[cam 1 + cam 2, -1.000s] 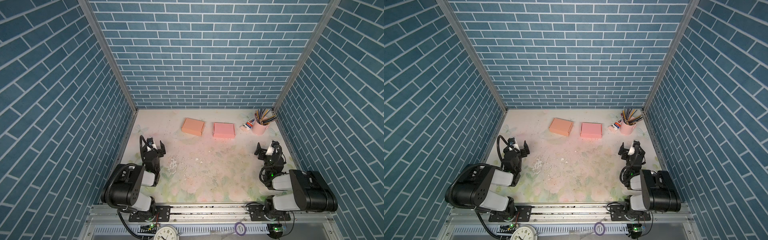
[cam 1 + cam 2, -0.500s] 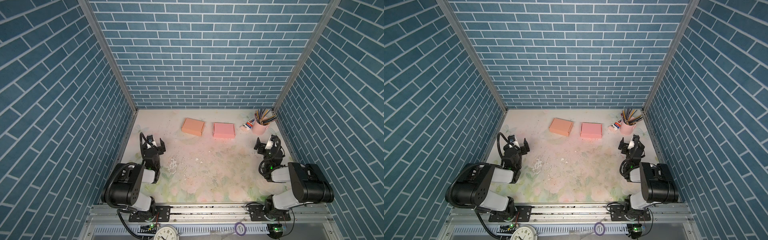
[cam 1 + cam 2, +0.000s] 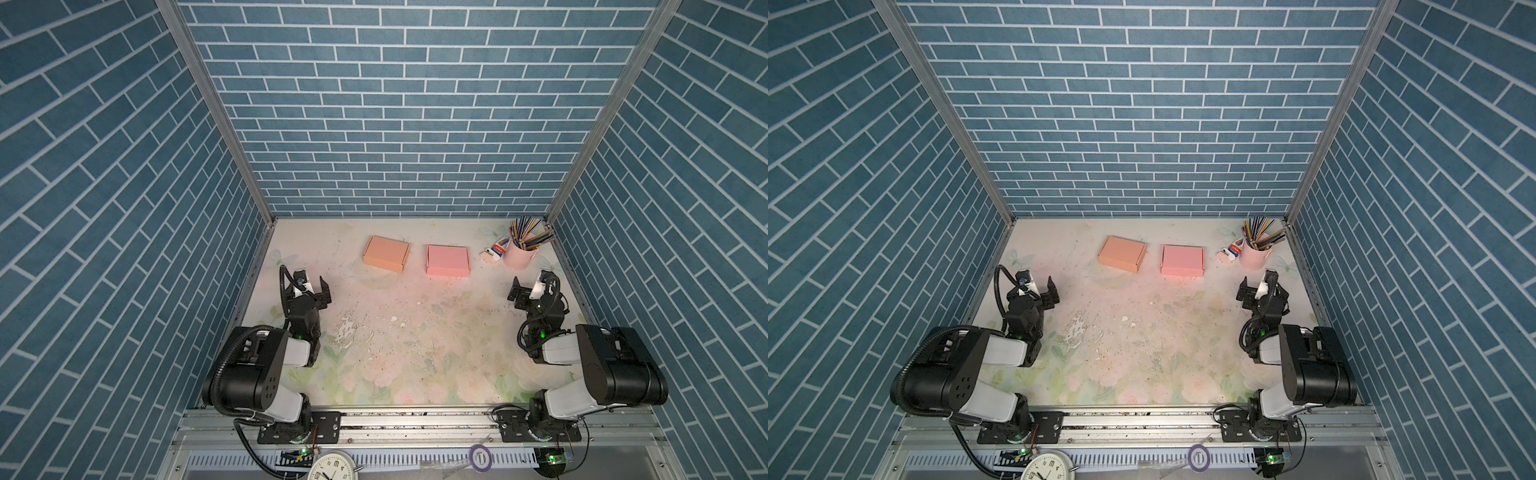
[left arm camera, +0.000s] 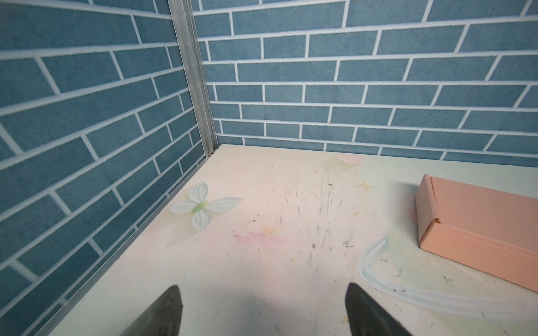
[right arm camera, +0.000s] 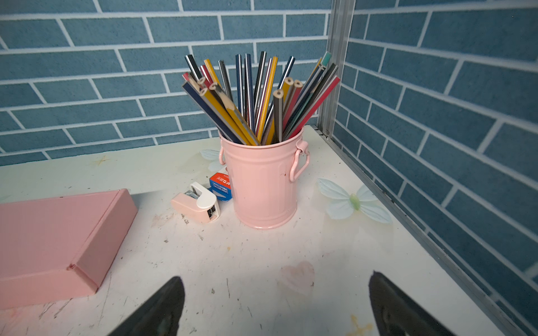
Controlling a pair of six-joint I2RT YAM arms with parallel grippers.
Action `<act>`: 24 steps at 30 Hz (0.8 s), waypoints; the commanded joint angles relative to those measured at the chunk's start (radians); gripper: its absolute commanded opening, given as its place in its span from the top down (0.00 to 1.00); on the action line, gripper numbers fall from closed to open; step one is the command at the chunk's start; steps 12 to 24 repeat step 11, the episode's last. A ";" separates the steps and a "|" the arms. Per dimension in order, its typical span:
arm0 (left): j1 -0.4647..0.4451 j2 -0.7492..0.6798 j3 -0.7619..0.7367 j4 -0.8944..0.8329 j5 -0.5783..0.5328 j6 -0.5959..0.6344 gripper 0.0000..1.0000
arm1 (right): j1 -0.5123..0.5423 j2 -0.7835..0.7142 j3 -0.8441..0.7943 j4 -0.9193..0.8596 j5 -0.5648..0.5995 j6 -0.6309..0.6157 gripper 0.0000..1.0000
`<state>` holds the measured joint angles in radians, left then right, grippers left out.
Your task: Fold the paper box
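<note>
When the back wall is read as twelve o'clock on the table (image 3: 415, 332), left gripper (image 3: 312, 284) sits near the nine o'clock edge: released, jaws spread wide, pointing toward twelve. Left wrist view agrees: two dark fingertips (image 4: 167, 308) well apart, scuffed bare tabletop between them.

Right gripper (image 3: 530, 286) sits near the three o'clock edge: also released, jaws wide, pointing toward twelve. Its fingertips (image 5: 163, 305) frame bare, scratched surface in the right wrist view.

Outward from the left gripper:
- orange paper box (image 3: 385, 253) at about one o'clock from it, near but apart; folded shut, lying flat, slightly skewed
- pink paper box (image 3: 447, 260) at three o'clock of the orange one, a gap between them; folded shut, flat; roughly ten o'clock from the right gripper
- both boxes lie toward the table's twelve o'clock side, short of the back wall

Outward from the right gripper:
- pink pencil cup (image 3: 518, 257) close at twelve o'clock, in the table's far one-to-two o'clock corner; upright, coloured pencils (image 5: 256, 96) fanned out of it
- small pink-and-white stapler (image 5: 198, 203) on the cup's nine o'clock side, just beside it
- blue-and-orange packet (image 5: 220, 186) between stapler and cup; whether it touches the cup, cannot tell

Pale butterfly print (image 4: 201, 205) on the tabletop near the eleven o'clock corner.

Off the table at six o'clock: round clock (image 3: 332, 467) and purple tape ring (image 3: 479, 457) by the rail
</note>
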<state>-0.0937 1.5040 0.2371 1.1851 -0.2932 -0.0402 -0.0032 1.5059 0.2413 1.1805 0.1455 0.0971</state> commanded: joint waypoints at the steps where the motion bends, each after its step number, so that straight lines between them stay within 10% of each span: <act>1: 0.006 0.005 0.006 0.008 -0.003 0.010 0.12 | -0.005 0.006 0.003 -0.007 0.009 -0.016 0.02; 24: 0.006 0.004 0.005 0.009 -0.004 0.010 0.12 | -0.005 0.007 0.004 -0.005 0.010 -0.016 0.02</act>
